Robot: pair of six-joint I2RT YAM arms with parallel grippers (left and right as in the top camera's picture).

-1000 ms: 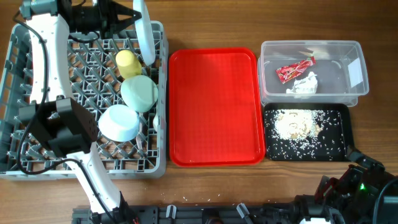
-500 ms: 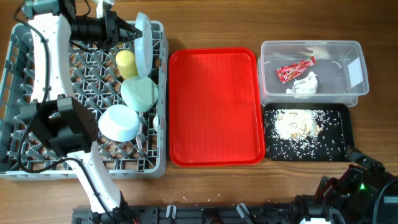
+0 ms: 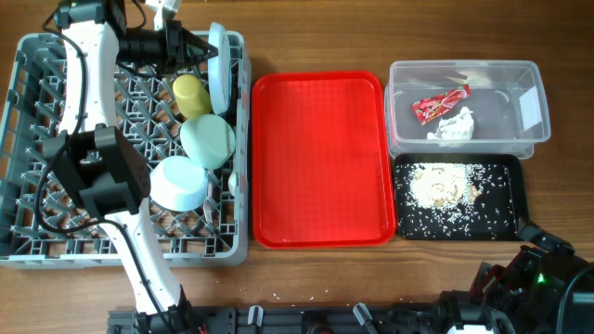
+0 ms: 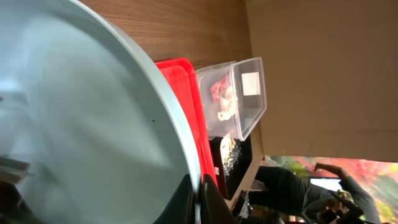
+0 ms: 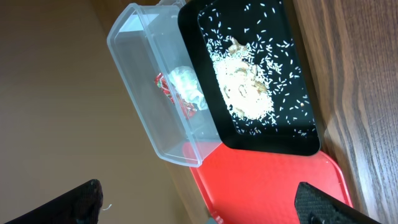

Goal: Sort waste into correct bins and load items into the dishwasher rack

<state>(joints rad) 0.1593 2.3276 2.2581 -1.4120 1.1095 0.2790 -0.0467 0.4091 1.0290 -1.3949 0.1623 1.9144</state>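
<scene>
Left gripper (image 3: 199,48) is clamped tight on the plate's (image 3: 217,67) rim, at the far right corner of the rack (image 3: 37,139). The plate stands on edge there: from overhead just a thin pale blue sliver, leaning slightly. On the left wrist camera its face fills the left half of the picture, smooth, glossy, grey-blue, with a raised rim curving down to the pinched fingers (image 4: 186,200). Just beside it in the rack sit the yellow cup (image 3: 188,93) and the mint bowl (image 3: 208,139). Right gripper (image 5: 198,190) hangs at the table's near right edge, jaws spread wide, holding nothing. Wrapper (image 3: 439,104) and napkin (image 3: 455,125) lie in the tub (image 3: 531,116); rice (image 3: 441,186) covers the black tray (image 3: 509,221).
</scene>
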